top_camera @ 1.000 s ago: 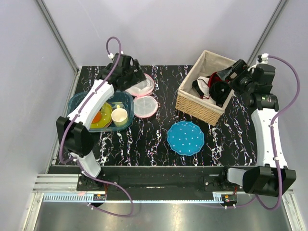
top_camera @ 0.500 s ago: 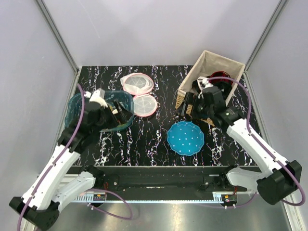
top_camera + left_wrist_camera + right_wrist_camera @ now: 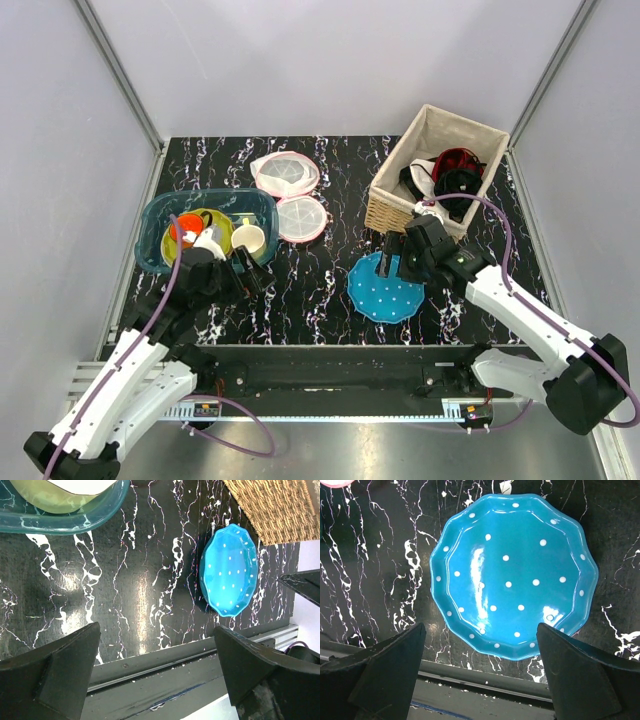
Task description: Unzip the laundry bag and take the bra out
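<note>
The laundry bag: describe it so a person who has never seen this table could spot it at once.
On the black marbled table, look at the far middle, between the blue tub on the left and the wicker basket on the right. The laundry bag lies as two round white mesh discs. Only it has pink rims; the blue plate is solid and spotted.

The black table [image 3: 320, 285], veined with white, fills the middle of the top view. At its upper middle lies the laundry bag [image 3: 300, 218], two pink-rimmed mesh discs touching, one above the other. A teal bin [image 3: 143, 240] stands at the left, just beside the lower disc. A wicker basket [image 3: 395, 215] stands at the upper right. A dotted blue plate [image 3: 380, 297] lies at lower middle, near the basket's corner.
</note>
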